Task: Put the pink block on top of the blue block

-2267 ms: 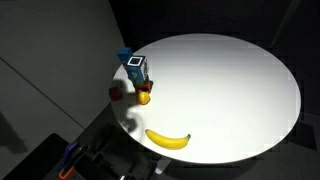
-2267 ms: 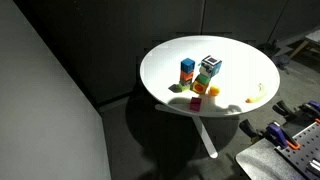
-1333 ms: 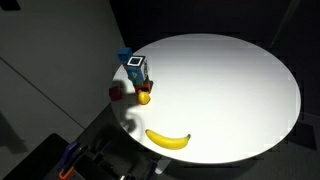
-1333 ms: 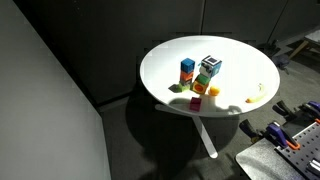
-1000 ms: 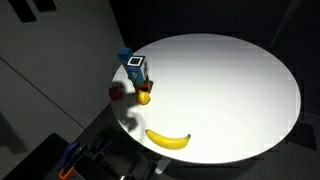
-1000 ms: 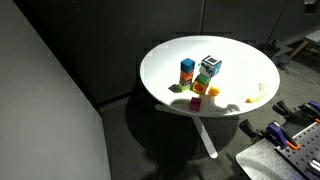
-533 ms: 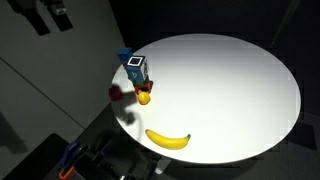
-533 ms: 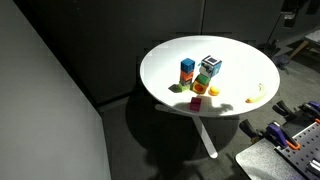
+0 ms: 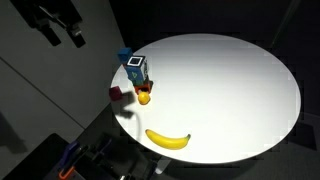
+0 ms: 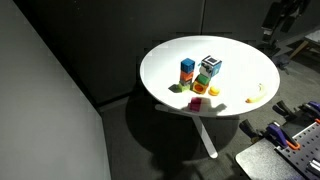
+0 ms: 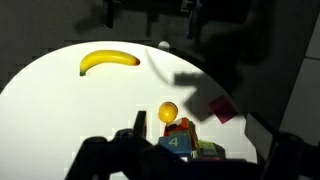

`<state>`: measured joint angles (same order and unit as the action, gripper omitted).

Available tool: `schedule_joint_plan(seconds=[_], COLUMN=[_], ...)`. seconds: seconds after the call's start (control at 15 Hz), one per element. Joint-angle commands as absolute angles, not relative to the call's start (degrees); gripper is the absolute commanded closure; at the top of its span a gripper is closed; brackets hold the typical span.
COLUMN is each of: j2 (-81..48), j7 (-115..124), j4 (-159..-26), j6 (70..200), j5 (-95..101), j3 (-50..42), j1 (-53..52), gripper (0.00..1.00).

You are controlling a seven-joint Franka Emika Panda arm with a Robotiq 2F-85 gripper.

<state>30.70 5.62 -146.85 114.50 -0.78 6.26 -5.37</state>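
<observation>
The pink block [image 9: 117,94] lies near the table's rim, next to the orange ball [image 9: 144,97]; it also shows in the other exterior view [image 10: 196,103] and in the wrist view [image 11: 222,109]. The blue block [image 9: 124,55] sits behind the dark blue carton [image 9: 136,69]; in an exterior view it [image 10: 187,65] rests on an orange block. I cannot make it out in the wrist view. My gripper [image 9: 62,30] hangs high in the air, off the table and far from the blocks, with its jaws apart and empty. It shows at the top edge in an exterior view [image 10: 283,14].
A banana [image 9: 168,138] lies near the edge of the round white table [image 9: 230,90]. A green and red block [image 10: 203,81] sits by the carton [image 10: 210,66]. In the wrist view the ball [image 11: 168,112] and banana [image 11: 110,61] lie beyond the carton [image 11: 180,143].
My gripper has come into both exterior views from the top edge and moved down and toward the table. The blocks, ball and banana have not moved.
</observation>
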Motion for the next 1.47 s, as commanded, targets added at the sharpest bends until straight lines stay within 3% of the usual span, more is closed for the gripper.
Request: schedule_joint_plan(seconds=[0.0, 0.47, 1.4], j2=[31.8, 30.8, 29.9], j7=[0.7, -2.8, -1.3], j4=[-150.6, -153.6, -152.8], j6=[121.3, 128.3, 127.4], j5=[-3.7, -5.2, -4.4], j3=[4.5, 3.8, 4.6], j1=[-7.1, -8.1, -7.7], gripper=[0.0, 0.0, 0.0])
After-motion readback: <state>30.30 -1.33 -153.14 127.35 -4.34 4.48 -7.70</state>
